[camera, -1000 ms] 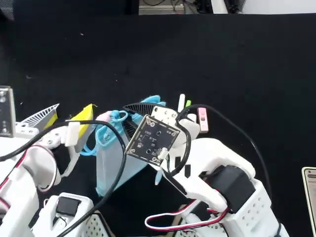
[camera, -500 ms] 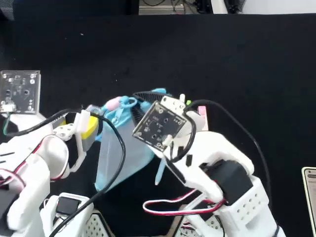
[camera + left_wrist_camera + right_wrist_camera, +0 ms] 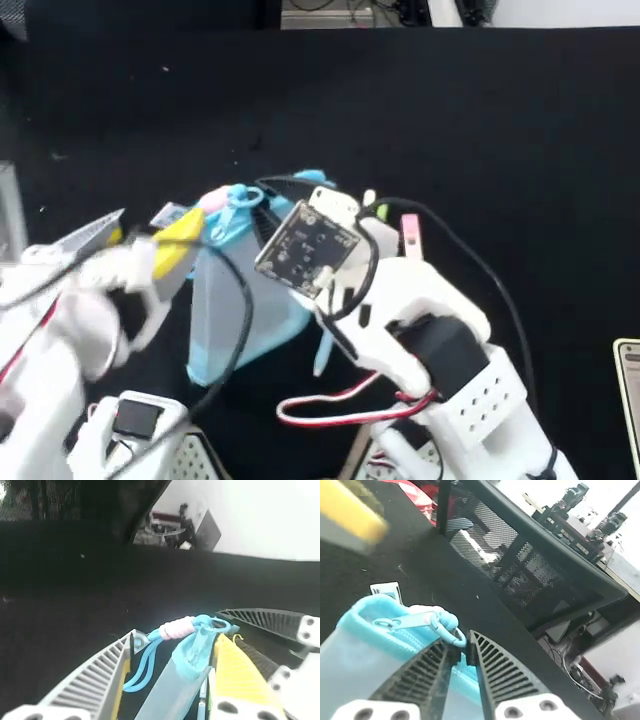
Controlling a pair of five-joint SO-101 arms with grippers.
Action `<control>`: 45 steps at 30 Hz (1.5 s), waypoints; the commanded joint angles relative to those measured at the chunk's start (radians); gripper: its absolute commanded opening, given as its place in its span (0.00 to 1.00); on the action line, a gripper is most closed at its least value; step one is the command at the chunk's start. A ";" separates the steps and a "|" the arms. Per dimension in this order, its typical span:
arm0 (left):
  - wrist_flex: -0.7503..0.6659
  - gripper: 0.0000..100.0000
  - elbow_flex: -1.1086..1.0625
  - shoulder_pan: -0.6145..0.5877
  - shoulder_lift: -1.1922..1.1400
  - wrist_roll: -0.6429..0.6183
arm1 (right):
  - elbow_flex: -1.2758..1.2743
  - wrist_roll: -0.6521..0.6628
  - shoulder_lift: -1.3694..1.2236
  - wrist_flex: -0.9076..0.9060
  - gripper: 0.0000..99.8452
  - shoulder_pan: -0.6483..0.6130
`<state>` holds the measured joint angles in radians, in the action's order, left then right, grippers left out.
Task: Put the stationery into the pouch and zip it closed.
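- Two black ribbed fingers (image 3: 495, 670) of the right gripper (image 3: 462, 647) stand almost together and pinch the blue rim of the pouch (image 3: 360, 670), just beside the zip pull (image 3: 407, 622)
- The left gripper (image 3: 177, 637) is spread wide, with its grey finger and its yellow finger on either side of the pouch's top corner
- A blue cord (image 3: 142, 665) with a pink bead (image 3: 175, 628) hangs at this corner
- The pouch is between the two arms held up over the black table (image 3: 450, 120), with its blue top edge at the grippers
- A pink-and-white piece of stationery (image 3: 410, 238) and a green tip (image 3: 381, 210) are just beside the right arm's wrist, outside the pouch
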<state>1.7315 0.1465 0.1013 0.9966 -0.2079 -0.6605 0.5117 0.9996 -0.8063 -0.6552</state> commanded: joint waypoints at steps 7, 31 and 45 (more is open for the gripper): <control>0.029 0.25 -0.021 -0.001 -0.158 -0.011 | -0.013 0.012 -0.031 0.006 0.01 0.002; 0.029 0.21 -0.111 0.008 -0.124 -0.011 | -0.019 0.012 -0.031 0.040 0.01 0.071; 0.029 0.03 -0.119 0.008 -0.124 -0.011 | -0.012 0.006 -0.024 0.041 0.01 0.015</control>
<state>1.7561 0.0299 0.0997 0.8707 -0.2094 -0.6943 0.5148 0.9797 -0.7772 -0.6199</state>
